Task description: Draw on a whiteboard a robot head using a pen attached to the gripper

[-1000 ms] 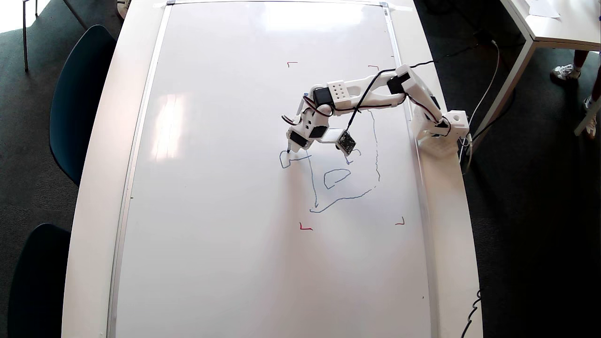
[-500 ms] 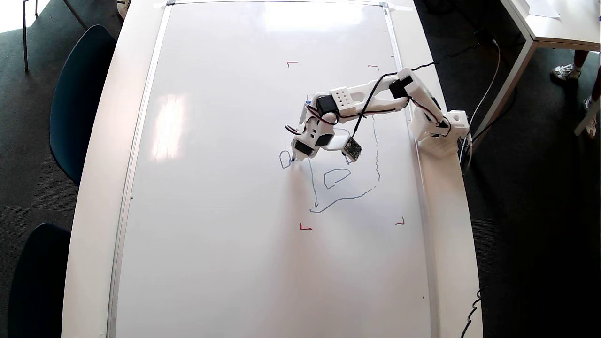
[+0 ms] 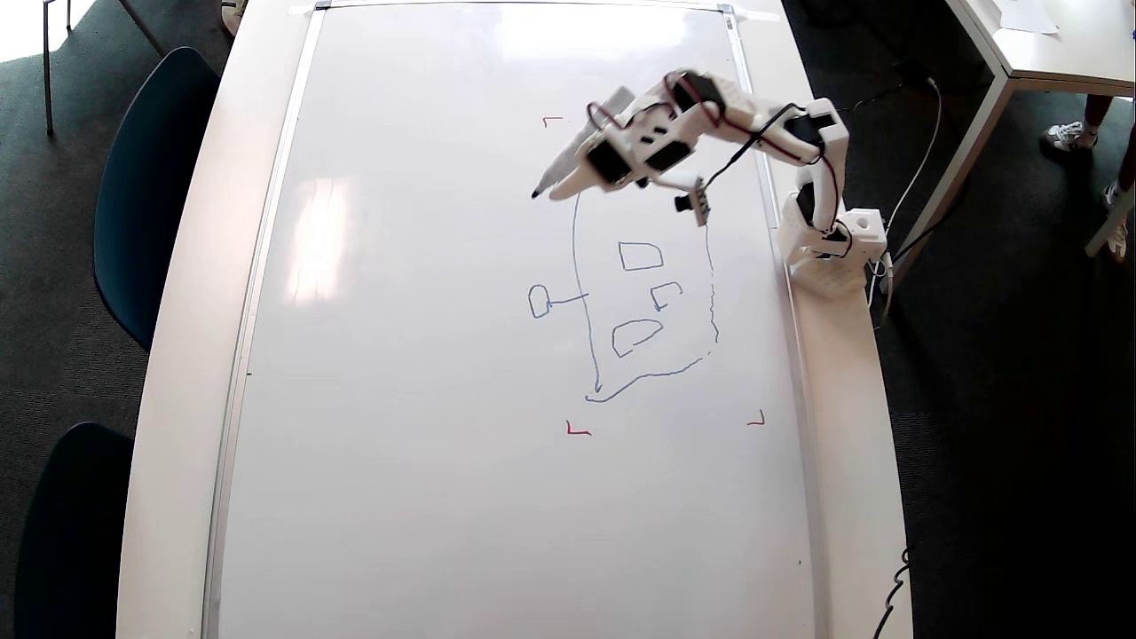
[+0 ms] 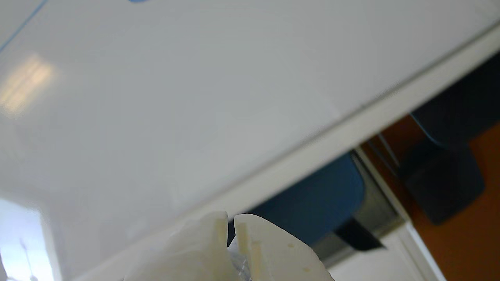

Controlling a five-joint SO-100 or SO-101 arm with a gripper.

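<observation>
I saw the glossy white whiteboard (image 3: 426, 355) on a white table (image 3: 191, 355), dark blue chairs (image 3: 146, 169) beside it; white claw gripper (image 3: 568, 182) clenched the slim pen (image 3: 555, 177) above.

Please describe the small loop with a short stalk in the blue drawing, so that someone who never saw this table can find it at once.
In the overhead view, find the whiteboard that covers most of the table, then the robot head, a blue outline between red corner marks. The loop sits just outside the outline's left edge, joined to it by a short line. Unlike the three boxy shapes, it lies outside the outline.
</observation>
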